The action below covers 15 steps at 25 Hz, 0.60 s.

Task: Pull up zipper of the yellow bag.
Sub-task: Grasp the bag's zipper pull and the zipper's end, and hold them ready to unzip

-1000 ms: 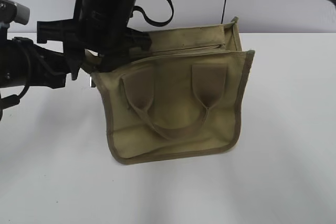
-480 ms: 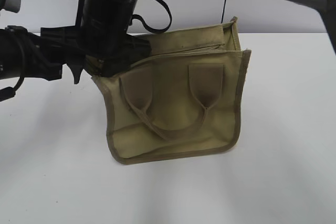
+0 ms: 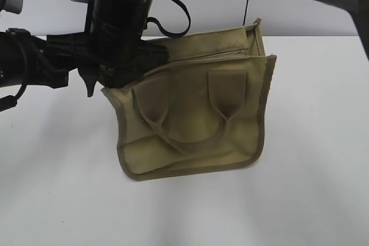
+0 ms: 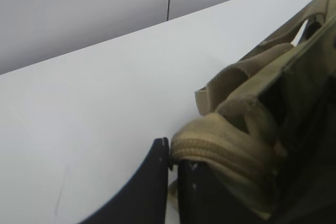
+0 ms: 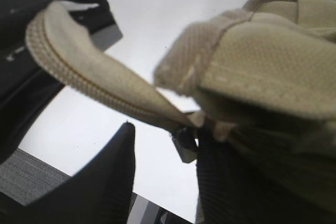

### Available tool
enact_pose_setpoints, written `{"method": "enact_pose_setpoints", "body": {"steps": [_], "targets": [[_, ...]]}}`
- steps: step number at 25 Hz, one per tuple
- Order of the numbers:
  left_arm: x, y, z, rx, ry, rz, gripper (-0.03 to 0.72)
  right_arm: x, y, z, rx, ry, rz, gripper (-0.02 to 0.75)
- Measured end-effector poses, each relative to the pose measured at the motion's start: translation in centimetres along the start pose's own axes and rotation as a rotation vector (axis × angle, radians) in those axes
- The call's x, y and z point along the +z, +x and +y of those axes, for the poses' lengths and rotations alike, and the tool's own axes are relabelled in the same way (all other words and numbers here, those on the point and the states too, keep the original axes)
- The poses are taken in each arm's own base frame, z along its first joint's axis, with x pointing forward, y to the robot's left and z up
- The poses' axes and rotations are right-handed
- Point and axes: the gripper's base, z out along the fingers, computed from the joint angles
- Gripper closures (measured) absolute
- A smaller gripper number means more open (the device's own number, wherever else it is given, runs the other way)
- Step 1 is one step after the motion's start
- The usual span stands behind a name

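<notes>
1. Exterior view: the yellow bag (image 3: pixel 193 113) is held upright near the tabletop's (image 3: pixel 311 188) far edge; its contents cannot be seen.
2. The zipper (image 5: pixel 100 90) end is clamped by the left pincer (image 4: pixel 170 156).
3. The pull tab (image 5: pixel 185 141) sits between the right pincer's (image 5: pixel 165 174) parted fingers; whether it is gripped cannot be told.

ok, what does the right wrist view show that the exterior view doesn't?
Only the right wrist view: the small silver-grey metal pull tab at the end of the khaki zipper tape, between the right gripper fingers.
Only the exterior view: the whole khaki canvas tote, its looped handles.
Both: both arms crowded at the tote's left top corner.
</notes>
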Motion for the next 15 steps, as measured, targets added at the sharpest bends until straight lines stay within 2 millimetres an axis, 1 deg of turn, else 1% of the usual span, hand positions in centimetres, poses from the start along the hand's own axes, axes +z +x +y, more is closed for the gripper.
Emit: {"method": "enact_pose_setpoints", "body": {"steps": [2, 4, 6, 9, 10, 15], "targets": [[0.00, -0.07, -0.07, -0.008, 0.008, -0.008, 0.679, 0.00, -0.05, -0.07, -0.004, 0.007, -0.006, 0.465], [-0.04, -0.18, -0.14, -0.012, 0.014, -0.016, 0.679, 0.00, -0.13, -0.19, -0.007, 0.021, -0.014, 0.513], [-0.19, -0.34, -0.22, -0.008, 0.016, -0.024, 0.679, 0.21, -0.22, -0.37, -0.010, 0.037, -0.019, 0.582], [-0.23, -0.42, -0.27, -0.007, 0.019, -0.028, 0.679, 0.36, -0.35, -0.48, -0.014, 0.047, -0.029, 0.710], [-0.23, -0.42, -0.27, -0.007, 0.019, -0.028, 0.679, 0.36, -0.38, -0.49, -0.018, 0.048, -0.032, 0.736], [-0.23, -0.41, -0.26, -0.007, 0.018, -0.027, 0.679, 0.04, -0.27, -0.49, -0.070, 0.054, -0.025, 0.750]]}}
